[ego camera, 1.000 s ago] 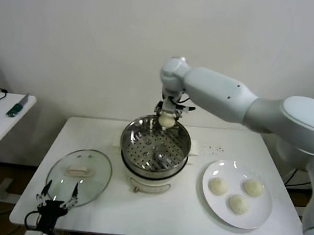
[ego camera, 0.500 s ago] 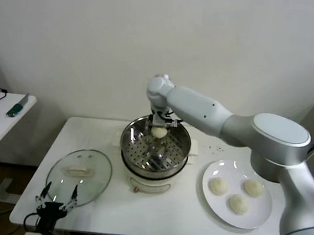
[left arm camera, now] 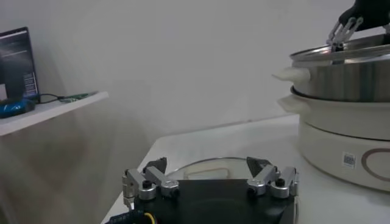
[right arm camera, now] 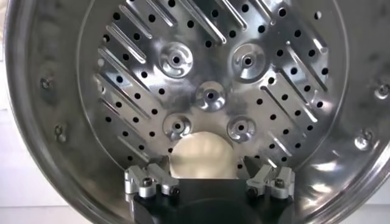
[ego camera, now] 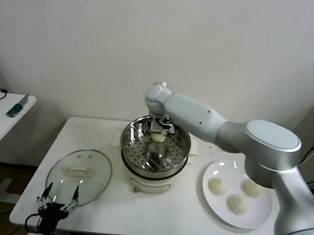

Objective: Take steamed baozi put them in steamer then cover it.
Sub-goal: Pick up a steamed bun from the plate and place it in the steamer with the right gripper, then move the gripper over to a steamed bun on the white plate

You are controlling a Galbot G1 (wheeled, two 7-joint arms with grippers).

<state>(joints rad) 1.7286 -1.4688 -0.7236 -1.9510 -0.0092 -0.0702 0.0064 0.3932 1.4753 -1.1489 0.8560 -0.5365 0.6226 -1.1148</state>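
The steamer (ego camera: 155, 145) is a polished steel basket, mirror-bright, its perforated floor (right arm camera: 207, 91) stamped with ridges and dimples, set on a glossy white plastic base (left arm camera: 341, 143). The baozi (right arm camera: 201, 157) in the steamer looks matt, smooth and doughy. The lid (ego camera: 79, 174) is clear glass. The plate (ego camera: 237, 193) and desk (ego camera: 164, 218) are smooth white.

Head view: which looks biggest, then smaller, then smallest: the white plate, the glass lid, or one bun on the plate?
1. Steamer-sized pair, too close to rank: glass lid and white plate.
2. Bun, by far the smallest.
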